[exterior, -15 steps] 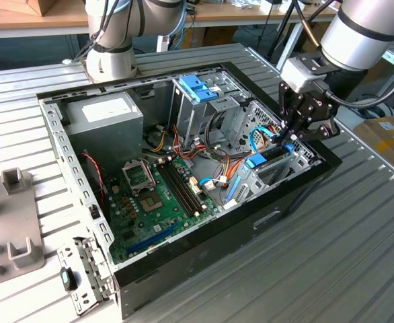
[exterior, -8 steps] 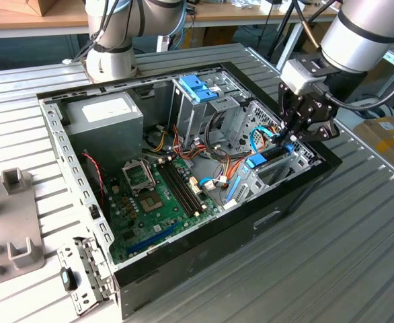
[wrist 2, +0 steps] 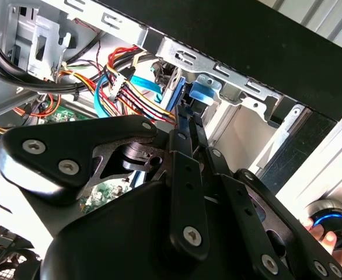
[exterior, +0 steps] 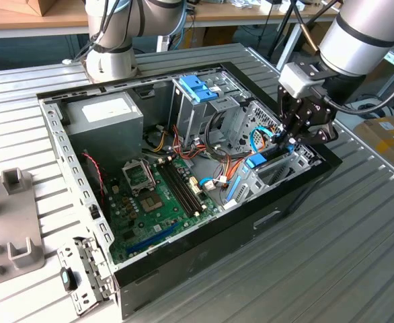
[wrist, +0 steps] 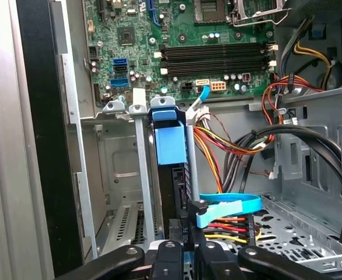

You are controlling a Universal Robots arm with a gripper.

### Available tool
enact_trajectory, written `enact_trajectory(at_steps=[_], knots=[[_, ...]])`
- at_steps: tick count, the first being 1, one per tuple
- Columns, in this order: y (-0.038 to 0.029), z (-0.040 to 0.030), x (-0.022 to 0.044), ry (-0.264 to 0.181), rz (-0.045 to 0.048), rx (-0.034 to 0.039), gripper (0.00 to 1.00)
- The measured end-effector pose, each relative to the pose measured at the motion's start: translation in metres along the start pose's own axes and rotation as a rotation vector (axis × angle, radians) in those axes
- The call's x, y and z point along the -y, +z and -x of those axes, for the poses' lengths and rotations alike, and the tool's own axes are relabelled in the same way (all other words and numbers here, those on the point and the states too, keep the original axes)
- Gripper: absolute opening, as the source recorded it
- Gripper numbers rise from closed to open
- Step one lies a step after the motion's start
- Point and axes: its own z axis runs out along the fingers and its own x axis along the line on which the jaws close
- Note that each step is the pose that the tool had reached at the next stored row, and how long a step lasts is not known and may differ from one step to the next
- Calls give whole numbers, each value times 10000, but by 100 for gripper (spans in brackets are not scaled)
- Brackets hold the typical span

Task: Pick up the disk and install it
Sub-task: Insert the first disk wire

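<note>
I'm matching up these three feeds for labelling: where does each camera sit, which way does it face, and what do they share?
Exterior view: off the arm, above, looking down on the open computer case; arm and gripper at the drive bay.
First wrist view: on the arm, facing into the case along the disk toward the motherboard; gripper links at the edge.
Second wrist view: on the arm, facing past black gripper links to cables and bay.
Shared: the disk's blue carrier appears in all three.
</note>
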Motion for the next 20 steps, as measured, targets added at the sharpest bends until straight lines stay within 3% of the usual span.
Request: enact_trajectory(at_steps=[20], knots=[[49, 1, -9, 0, 0, -2, 17]])
